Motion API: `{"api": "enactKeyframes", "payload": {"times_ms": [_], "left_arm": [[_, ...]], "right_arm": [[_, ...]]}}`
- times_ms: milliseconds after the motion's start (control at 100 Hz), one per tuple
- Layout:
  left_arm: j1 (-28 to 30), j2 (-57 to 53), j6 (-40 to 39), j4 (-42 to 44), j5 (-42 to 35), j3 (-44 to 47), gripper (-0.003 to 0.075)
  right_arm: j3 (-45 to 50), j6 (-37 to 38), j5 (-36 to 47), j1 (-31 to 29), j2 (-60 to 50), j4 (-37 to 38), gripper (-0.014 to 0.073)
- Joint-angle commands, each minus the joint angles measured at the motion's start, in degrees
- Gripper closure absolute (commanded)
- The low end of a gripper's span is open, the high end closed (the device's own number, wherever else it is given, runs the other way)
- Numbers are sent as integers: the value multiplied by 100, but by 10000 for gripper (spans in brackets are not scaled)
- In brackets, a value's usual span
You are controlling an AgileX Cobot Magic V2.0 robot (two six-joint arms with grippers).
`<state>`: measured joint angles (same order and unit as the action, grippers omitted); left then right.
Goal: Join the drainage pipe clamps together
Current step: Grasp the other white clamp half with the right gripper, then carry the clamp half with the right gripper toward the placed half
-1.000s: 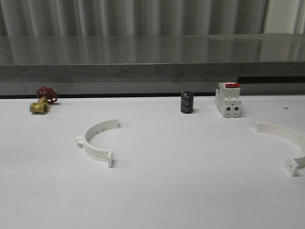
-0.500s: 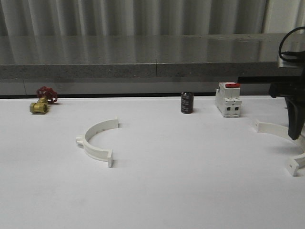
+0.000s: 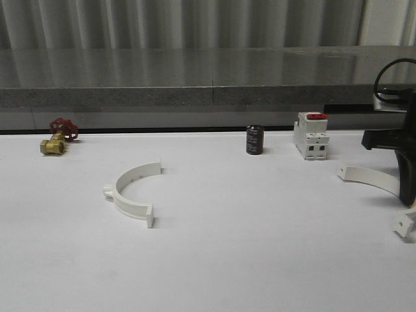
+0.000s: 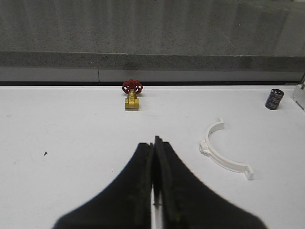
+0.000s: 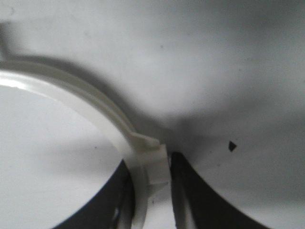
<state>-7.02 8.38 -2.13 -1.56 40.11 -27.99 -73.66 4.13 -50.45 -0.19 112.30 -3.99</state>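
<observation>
A: What is the setting?

B: A white table runs back to a grey stone ledge, with pale corrugated panels behind it.

A: Where is the right gripper?

B: At the far right edge of the table in the front view. In its wrist view the two dark fingers stand on either side of the band of the right clamp half. The white band passes straight between the jaws, at the raised lug on its outer side, and curves away out of them.

A: Clenched on it?

B: The jaws are drawn in around the band. One finger seems to touch it; a thin slit shows on the other side, so I cannot tell whether the squeeze is complete.

A: And the left gripper?

B: Its jaws are pressed together, nothing between them. The left clamp half lies flat ahead of those jaws and off to one side, well apart from them, its open side facing the right clamp half across the table.

A: Anything else ahead of the left jaws?

B: A brass valve with a red handwheel, farther off. Also a small dark cylinder and a white breaker with a red switch, near the back edge beside the right gripper's side.
</observation>
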Motion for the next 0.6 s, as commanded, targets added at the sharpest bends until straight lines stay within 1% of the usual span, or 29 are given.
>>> {"api": "enactKeyframes", "payload": {"times_ms": [0, 70, 170, 300, 480, 590], "left_arm": [[4, 76, 7, -15, -407, -137, 741], [4, 76, 7, -15, -407, -137, 741], [4, 76, 7, -15, -407, -137, 741], [4, 76, 7, -15, -407, -137, 741], [4, 76, 7, -15, -407, -137, 741], [4, 76, 7, -15, -407, -137, 741]], "right_arm": [[-215, -25, -94, -43, -291, -41, 531], [-305, -25, -277, -43, -310, -41, 531], [-359, 17, -265, -5, -456, -180, 531], [-359, 598, -238, 215, -763, -162, 533], [-359, 1457, -324, 850, -1002, 67, 533], [-359, 1661, -305, 1350, -994, 93, 533]]}}
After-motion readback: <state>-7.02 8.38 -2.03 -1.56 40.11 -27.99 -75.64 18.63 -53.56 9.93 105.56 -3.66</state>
